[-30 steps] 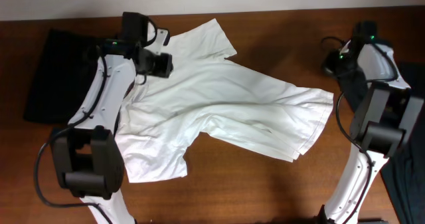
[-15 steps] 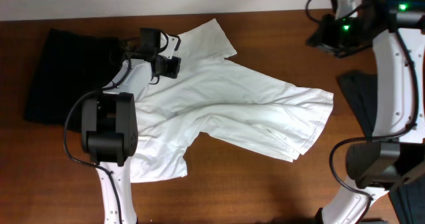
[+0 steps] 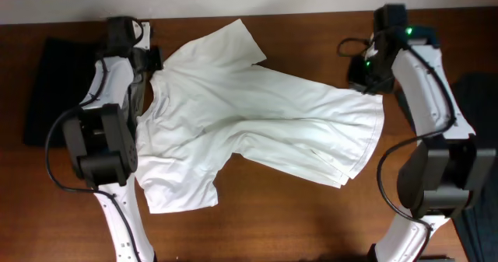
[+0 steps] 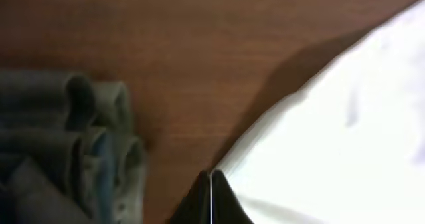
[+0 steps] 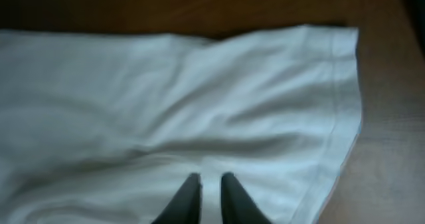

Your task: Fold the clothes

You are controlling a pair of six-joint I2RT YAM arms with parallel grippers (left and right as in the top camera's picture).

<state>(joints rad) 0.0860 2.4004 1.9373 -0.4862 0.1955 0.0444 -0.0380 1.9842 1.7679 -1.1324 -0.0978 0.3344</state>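
Observation:
The white T-shirt lies spread and wrinkled across the brown table. My left gripper is at its far left shoulder edge. In the left wrist view the left gripper is shut, with a thin strip of the white T-shirt pinched between the jaws. My right gripper hovers over the shirt's right hem. The right wrist view shows the right gripper with a narrow gap between its fingers, above the white T-shirt and holding nothing.
A black garment lies at the table's far left and shows as a bunched grey-green garment beside my left fingers. Dark cloth sits at the right edge, behind the right arm.
The left gripper shut on the shirt's shoulder edge and pulled it left and back. The right arm rose and moved across to the hem, and its jaws parted slightly.

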